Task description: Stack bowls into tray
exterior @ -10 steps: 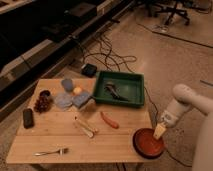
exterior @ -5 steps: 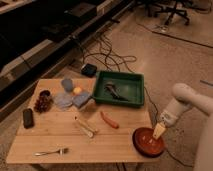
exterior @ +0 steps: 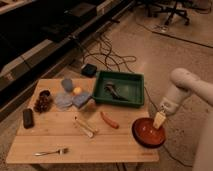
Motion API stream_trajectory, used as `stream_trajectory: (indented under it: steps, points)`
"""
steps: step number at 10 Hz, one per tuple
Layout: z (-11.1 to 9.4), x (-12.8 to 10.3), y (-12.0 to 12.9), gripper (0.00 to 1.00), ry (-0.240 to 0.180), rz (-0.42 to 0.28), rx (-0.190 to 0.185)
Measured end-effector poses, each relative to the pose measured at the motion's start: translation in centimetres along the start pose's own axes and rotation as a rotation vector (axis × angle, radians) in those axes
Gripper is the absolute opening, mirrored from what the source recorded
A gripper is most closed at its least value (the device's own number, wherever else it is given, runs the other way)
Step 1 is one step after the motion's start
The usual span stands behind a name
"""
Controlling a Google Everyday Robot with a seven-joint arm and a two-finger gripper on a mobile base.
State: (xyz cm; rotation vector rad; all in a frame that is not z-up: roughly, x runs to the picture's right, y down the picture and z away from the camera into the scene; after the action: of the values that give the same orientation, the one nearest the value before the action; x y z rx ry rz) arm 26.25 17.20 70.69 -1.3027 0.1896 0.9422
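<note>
A round red-orange bowl (exterior: 148,133) with a darker rim is held up above the front right corner of the wooden table (exterior: 55,137), partly over its edge. My gripper (exterior: 159,120) is at the bowl's right rim, on the end of the white arm (exterior: 186,85) that comes in from the right. The dark green tray (exterior: 132,81) stands at the back right of the table, about a bowl's width behind the bowl. It holds a dark utensil-like object (exterior: 113,91).
On the table lie a sausage (exterior: 110,120), light wooden utensils (exterior: 84,127), a fork (exterior: 50,151), a black box (exterior: 28,118), grapes (exterior: 43,102), blue-grey cloths (exterior: 70,98) and an orange fruit (exterior: 77,90). Cables and a black adapter (exterior: 90,70) lie on the floor behind.
The gripper has shifted slightly at the bowl's right rim. The bowl has been lifted a little; the other things stay where they were.
</note>
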Motion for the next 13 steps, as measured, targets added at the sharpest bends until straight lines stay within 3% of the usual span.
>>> stream_trajectory:
  steps: [5, 8, 10, 11, 13]
  points:
    - [-4.5, -3.3, -1.4, 0.00, 0.014, 0.038, 0.078]
    - [-7.3, -5.3, -2.1, 0.00, 0.028, 0.041, 0.152]
    - [-8.6, -7.4, -2.2, 0.00, 0.061, 0.037, 0.283]
    - [-8.7, -8.2, -2.1, 0.00, 0.078, 0.038, 0.367]
    - [-8.9, -9.4, -1.8, 0.00, 0.097, 0.040, 0.497]
